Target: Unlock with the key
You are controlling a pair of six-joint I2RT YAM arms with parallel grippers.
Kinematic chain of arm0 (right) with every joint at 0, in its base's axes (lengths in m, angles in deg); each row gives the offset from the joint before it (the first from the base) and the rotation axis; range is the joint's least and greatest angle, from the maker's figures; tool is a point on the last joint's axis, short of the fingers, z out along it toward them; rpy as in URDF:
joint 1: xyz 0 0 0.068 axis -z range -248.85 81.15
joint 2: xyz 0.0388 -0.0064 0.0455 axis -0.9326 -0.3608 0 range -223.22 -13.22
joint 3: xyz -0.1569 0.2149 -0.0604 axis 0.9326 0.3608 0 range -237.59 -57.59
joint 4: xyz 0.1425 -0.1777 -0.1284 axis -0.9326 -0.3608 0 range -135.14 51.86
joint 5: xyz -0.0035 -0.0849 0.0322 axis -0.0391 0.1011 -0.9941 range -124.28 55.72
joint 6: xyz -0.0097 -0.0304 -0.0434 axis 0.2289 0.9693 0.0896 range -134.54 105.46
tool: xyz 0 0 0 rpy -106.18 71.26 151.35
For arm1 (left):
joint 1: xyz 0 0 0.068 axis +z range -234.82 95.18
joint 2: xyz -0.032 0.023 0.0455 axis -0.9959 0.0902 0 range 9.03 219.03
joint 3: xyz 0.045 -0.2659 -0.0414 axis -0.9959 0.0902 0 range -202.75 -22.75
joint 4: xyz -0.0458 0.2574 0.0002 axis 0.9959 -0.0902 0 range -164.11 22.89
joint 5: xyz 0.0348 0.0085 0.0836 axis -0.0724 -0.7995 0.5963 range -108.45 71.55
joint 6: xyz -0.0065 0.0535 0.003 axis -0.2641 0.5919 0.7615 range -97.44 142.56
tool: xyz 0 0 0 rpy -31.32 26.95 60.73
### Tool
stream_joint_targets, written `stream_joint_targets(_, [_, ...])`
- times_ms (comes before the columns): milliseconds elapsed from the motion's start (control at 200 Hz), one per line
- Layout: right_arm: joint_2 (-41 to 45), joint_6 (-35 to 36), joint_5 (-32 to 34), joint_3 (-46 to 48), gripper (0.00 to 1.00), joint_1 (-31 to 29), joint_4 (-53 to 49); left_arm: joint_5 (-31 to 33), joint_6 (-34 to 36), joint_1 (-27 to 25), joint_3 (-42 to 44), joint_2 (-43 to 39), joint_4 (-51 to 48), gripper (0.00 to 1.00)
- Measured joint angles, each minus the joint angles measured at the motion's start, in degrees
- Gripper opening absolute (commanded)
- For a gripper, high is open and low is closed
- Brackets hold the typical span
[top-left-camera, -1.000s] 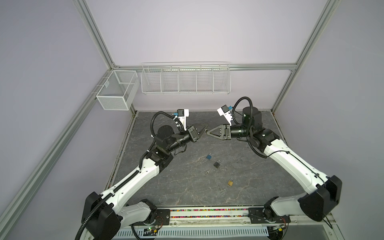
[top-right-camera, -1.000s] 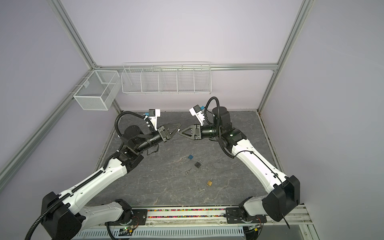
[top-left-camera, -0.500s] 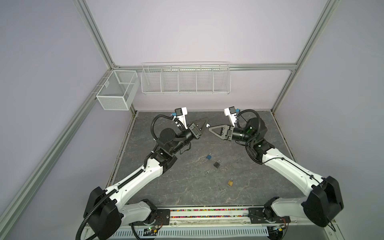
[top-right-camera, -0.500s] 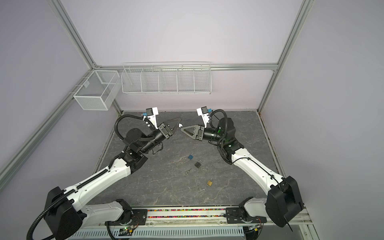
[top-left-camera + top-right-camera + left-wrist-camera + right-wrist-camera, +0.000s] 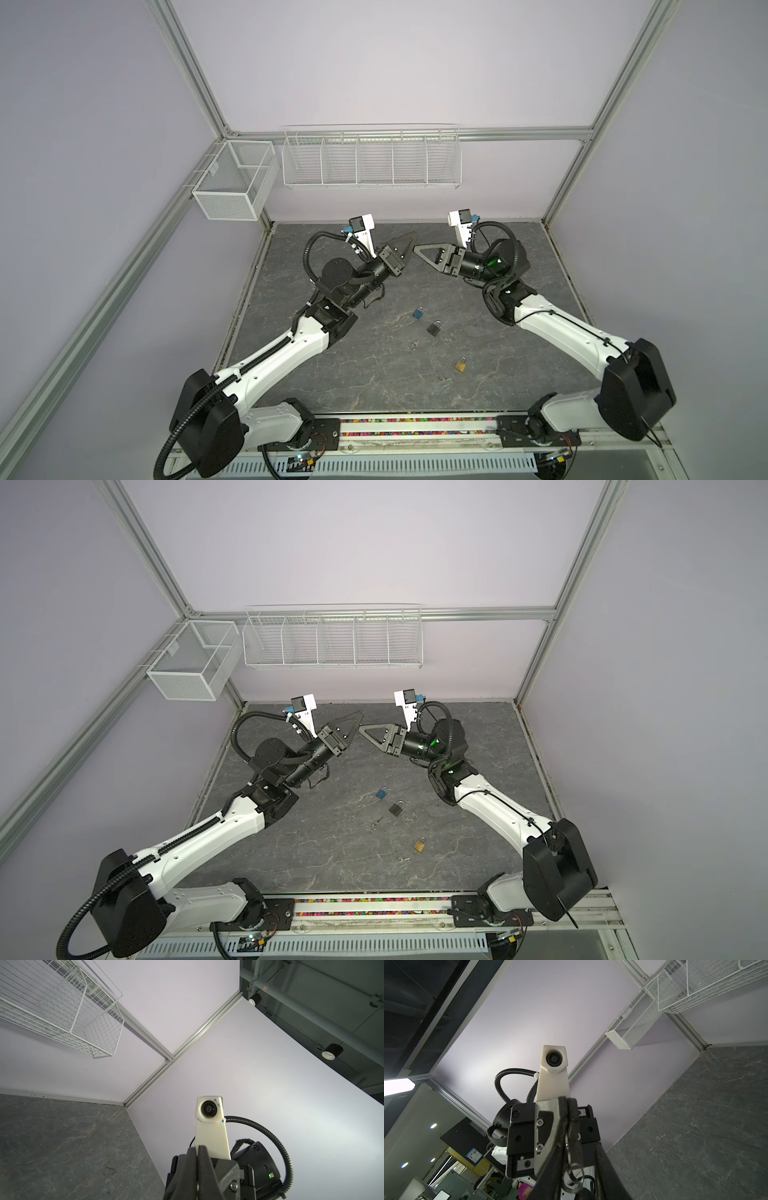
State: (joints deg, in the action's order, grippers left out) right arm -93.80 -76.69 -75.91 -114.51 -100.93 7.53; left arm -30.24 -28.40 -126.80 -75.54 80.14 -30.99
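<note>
Contact is almost made between the left end effector (image 5: 409, 237) and the right end effector (image 5: 417, 248), tip to tip above the surface (image 5: 374, 386), toward 12 o'clock from its middle, in both top views. The left one points toward 1 o'clock with its jaws pressed fully together; the right one points toward 10 o'clock. The right wrist view gives more detail: the key (image 5: 567, 1147) is pinched in the closed jaws of the left end effector, and its ring (image 5: 574, 1177) hangs free toward the right end effector. The right end effector has its jaws a narrow way apart, one on each side of the ring; I cannot tell if they touch the key or the ring. In the top views the key is too small to see. Three padlocks lie on the surface near its middle, at 6 o'clock from the tips and clear of both end effectors. The blue padlock (image 5: 418, 312) is nearest to the middle, the black padlock (image 5: 434, 328) is just beside it at 4 o'clock, and the brass padlock (image 5: 460, 365) lies apart from both at 5 o'clock. A small silver piece (image 5: 414, 344) rests at 7 o'clock from the black padlock; it is too small to name. A wire rack (image 5: 371, 156) hangs on the far wall at 12 o'clock, a mesh box (image 5: 232, 183) at 10 o'clock.
</note>
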Motion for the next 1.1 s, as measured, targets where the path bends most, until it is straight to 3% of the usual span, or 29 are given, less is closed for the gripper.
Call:
stream_joint_targets(555, [0.0, 0.07, 0.26, -0.02, 0.07, -0.07, -1.31, 1.29, 0.98, 0.0, 0.66, 0.0, -0.83, 0.0])
stream_joint_targets(1084, [2.51, 5.29, 1.11, -2.6, 0.06, 0.11, -13.92, 2.05, 3.48, -0.09, 0.68, 0.0, -2.19, 0.0])
stream_joint_targets(1104, [2.56, 5.42, 1.09, -2.78, 0.07, 0.11, -14.4, 2.08, 3.5, -0.09, 0.7, 0.0, -2.23, 0.03])
